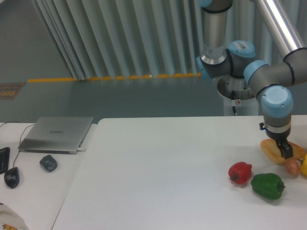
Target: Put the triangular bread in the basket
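Crowding the right end of the table (158,172) are a red pepper (240,172), a green pepper (267,185), a small pink-orange egg (292,166) and a yellow item (304,165) cut by the frame edge. A laptop (57,133), a dark lump (48,163) and a mouse (11,177) lie far left. No basket shows. The bread (273,150) lies by the egg; the gripper (286,152) is above it, whether clamped is unclear.

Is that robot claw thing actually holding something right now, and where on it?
Cannot be told. The gripper is above the triangular bread, near its middle, but whether its grip is open or closed isn't visible.
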